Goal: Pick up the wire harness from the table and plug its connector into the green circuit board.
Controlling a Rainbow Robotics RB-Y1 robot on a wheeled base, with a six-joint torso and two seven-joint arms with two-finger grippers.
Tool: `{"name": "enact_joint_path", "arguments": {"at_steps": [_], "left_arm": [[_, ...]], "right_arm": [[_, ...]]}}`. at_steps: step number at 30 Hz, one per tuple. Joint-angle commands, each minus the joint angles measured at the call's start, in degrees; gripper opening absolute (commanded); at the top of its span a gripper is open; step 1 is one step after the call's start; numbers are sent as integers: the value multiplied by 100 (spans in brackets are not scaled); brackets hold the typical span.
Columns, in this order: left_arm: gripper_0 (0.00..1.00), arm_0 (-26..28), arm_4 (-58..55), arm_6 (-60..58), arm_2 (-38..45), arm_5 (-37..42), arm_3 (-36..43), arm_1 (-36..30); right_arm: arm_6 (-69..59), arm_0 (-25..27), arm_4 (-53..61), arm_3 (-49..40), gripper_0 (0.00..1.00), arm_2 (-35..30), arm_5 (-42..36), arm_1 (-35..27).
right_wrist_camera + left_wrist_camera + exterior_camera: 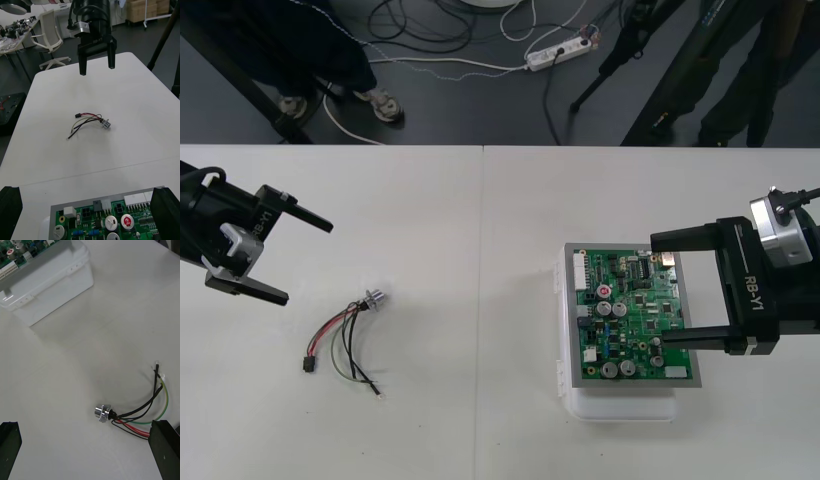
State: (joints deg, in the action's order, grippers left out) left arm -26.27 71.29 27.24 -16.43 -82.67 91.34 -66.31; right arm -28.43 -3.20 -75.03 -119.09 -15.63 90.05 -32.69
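Note:
The wire harness (345,335) lies loose on the table at the left, its round metal socket (373,298) at the far end and its small black plug (308,366) at the near end. My left gripper (308,263) hovers open just left of it, nothing between its fingers. In the left wrist view the socket (102,413) and the red, black and green wires (144,416) lie ahead of the spread fingers (164,446). The green circuit board (630,320) sits on its white base (620,405) at the right. My right gripper (658,290) stands open over the board.
From the right wrist, the harness (88,122) lies mid-table beyond the board (105,221), with the left gripper (97,68) behind it. The table's far edge (480,146) borders dark floor with cables. Bare table separates harness and board.

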Motion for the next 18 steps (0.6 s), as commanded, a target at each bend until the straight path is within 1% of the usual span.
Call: {"name": "enact_joint_path", "arguments": {"at_steps": [1,5,10,17,18], "left_arm": [[100,-370,253,1170,123,-241,86,-277],[100,-668,315,1574,-290,-241,121,-313],[100,-1073,297,1969,-906,-162,104,-330],[100,-1670,324,2506,-1732,-56,95,-330],[100,-1846,341,2664,-1960,-30,69,-339]], "right_arm": [[-75,-198,366,361,100,-98,-5,157],[364,-269,419,519,100,-63,-5,201],[523,-339,436,536,100,-63,-5,324],[611,-497,375,536,100,-63,-5,781],[681,-506,322,536,100,-72,-5,913]]}}
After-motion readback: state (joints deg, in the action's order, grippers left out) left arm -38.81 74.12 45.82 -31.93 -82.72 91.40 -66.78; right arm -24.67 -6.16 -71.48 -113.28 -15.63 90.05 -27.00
